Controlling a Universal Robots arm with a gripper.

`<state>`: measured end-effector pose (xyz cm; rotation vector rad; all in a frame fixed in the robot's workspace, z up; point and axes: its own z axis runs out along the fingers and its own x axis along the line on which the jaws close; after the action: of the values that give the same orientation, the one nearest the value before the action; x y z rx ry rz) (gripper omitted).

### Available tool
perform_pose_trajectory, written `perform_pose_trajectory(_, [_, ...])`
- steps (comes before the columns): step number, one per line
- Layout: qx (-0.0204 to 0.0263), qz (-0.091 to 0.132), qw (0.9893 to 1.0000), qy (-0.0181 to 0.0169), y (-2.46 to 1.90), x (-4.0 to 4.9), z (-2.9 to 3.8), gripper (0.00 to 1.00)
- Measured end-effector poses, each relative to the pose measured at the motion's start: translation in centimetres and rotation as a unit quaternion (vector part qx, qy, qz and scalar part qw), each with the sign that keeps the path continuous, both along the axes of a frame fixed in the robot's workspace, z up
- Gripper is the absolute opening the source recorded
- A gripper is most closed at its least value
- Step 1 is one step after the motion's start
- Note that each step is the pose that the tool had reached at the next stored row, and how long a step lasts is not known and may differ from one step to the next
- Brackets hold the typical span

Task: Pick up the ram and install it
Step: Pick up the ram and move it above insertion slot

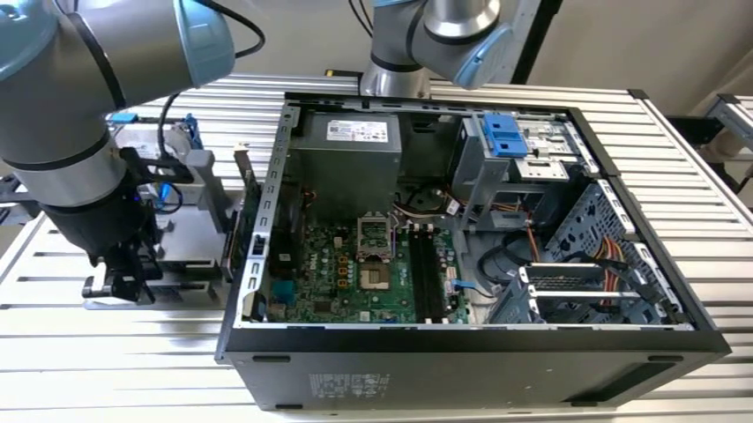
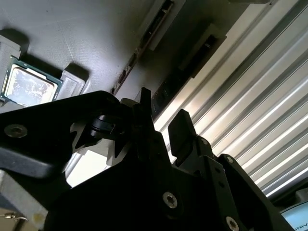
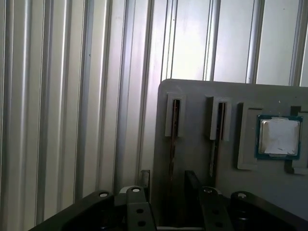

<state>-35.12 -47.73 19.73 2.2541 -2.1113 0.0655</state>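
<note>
Looming at the upper left of the exterior view, the arm (image 1: 70, 132) bends down over the ribbed worktop (image 1: 694, 203). The open case (image 1: 471, 370) fills the middle of that frame. Its green board (image 1: 353, 273) lies bare, with long black memory sockets (image 1: 426, 273) empty beside the processor seat. At the left of the frame, just beside the case, a grey tray (image 1: 194, 233) stands on the worktop, and the pincer (image 1: 118, 282) is lowered onto its near end. In the first wrist view the tray (image 3: 250, 192) carries two thin sticks edge-on in upright holders. The pincer (image 3: 167, 174) straddles the ram (image 3: 172, 159), the stick farther from the square processor chip (image 3: 279, 137). The other stick (image 3: 213, 154) stands between ram and chip. The fingers (image 3: 144, 175) stand wide apart, with a gap on each side of the ram, so nothing looks clamped yet. I judge the step in hand to be the pick-up, at the point of lining up the grasp, and installing has not begun. So thin a board calls for the pads to meet its flat faces squarely. Any lift should run straight out of the holder, and the neighbouring stick should not be touched.
</note>
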Motion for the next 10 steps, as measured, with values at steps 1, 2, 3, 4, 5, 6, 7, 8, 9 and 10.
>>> perform_pose_trajectory(1, [0.0, 0.0, 1.0, 0.0, 0.0, -0.04, -0.1, 1.0])
perform_pose_trajectory(2, [0.0, 0.0, 1.0, 0.0, 0.0, -0.08, -0.2, 1.0])
perform_pose_trajectory(3, [0.0, 0.0, 1.0, 0.0, 0.0, -0.12, -0.29, 1.0])
perform_pose_trajectory(4, [0.0, 0.0, 1.0, -0.0001, 0.0, -0.14, -0.39, 1.0])
perform_pose_trajectory(5, [0.0001, 0.0, 1.0, -0.0001, 0.0, -0.15, -0.49, 1.0])
perform_pose_trajectory(6, [0.0, 0.0, 1.0, -0.0001, 0.0, -0.16, -0.54, 1.0])
perform_pose_trajectory(7, [-0.0001, 0.0, 1.0, 0.0, 0.0, -0.17, -0.58, 1.0])
perform_pose_trajectory(8, [0.0, 0.0, 1.0, 0.0, 0.0, -0.17, -0.63, 1.0])
perform_pose_trajectory(9, [0.0, 0.0, 1.0, 0.0, 0.0, -0.17, -0.67, 1.0])
perform_pose_trajectory(10, [0.0, 0.0, 1.0, 0.0, 0.0, -0.17, -0.72, 1.0])
